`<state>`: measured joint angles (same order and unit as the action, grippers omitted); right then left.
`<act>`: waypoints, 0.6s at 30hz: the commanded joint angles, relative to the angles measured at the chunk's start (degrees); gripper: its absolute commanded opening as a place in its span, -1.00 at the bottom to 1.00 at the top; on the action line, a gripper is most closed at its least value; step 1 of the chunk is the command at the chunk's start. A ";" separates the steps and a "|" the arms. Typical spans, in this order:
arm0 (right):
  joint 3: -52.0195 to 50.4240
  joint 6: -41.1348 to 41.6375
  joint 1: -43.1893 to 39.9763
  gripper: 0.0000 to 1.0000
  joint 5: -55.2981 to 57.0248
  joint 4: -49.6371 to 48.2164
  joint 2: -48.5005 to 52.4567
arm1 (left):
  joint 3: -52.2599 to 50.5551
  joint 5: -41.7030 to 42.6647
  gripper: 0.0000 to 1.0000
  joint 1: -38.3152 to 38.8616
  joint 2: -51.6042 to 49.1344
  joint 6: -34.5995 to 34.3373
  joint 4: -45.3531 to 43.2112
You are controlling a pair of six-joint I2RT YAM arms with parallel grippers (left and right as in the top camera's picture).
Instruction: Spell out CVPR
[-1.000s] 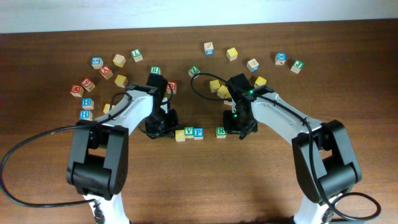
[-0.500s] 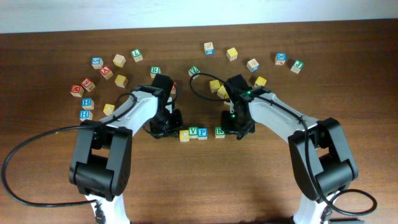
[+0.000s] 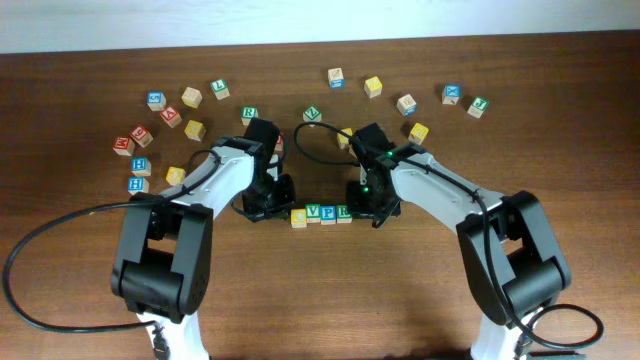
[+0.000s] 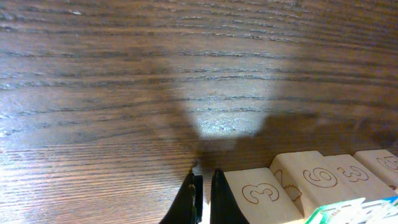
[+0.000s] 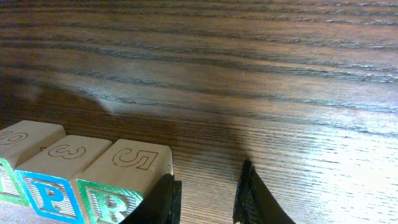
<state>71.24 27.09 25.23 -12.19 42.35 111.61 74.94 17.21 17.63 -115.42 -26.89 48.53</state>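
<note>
Row: four small wooden letter cubes (image 3: 320, 213) lie side by side and touching at the middle of the dark wooden table (image 3: 580, 130), running from 9 to 3 o'clock.
Letters: from the 9 o'clock end there is a yellow-faced cube (image 3: 298, 217) whose letter is too small to read, then the green V cube (image 3: 313, 211), the blue P cube (image 3: 328, 212) and the green R cube (image 3: 343, 211).
Left gripper (image 4: 202, 194): its fingers are pressed nearly together with nothing between them. It sits just beside the yellow-faced cube's outer face, perhaps touching it.
Right gripper (image 5: 208, 182): its fingers are spread and hold nothing. One finger (image 5: 166, 196) rests against the green R cube's outer face.
Spare cubes (image 3: 190, 97): these are scattered from 10 to 2 o'clock, well apart from the row.
Handling: the cubes are probably light, stiff and smooth-sided, so they should slide readily on the wood and are unlikely to be damaged.
Hold: pinch the two free faces at 12 and 6 o'clock, because the neighbouring cubes block the other sides. Alternatively, nudge the row from an end face.
Progress: the word looks nearly or fully set.
</note>
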 commanded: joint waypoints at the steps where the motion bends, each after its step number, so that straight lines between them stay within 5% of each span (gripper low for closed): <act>1: -0.57 0.46 0.63 -0.55 -0.72 0.02 1.49 | 0.17 1.05 -1.00 0.33 -0.90 -0.70 -0.50; 18: -0.59 2.21 0.63 -0.60 -0.76 0.24 1.49 | 0.17 0.85 -1.00 0.37 -0.90 -0.26 -0.96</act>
<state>71.24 28.58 25.23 -12.19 42.39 111.61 74.94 17.39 17.63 -115.42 -26.87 47.51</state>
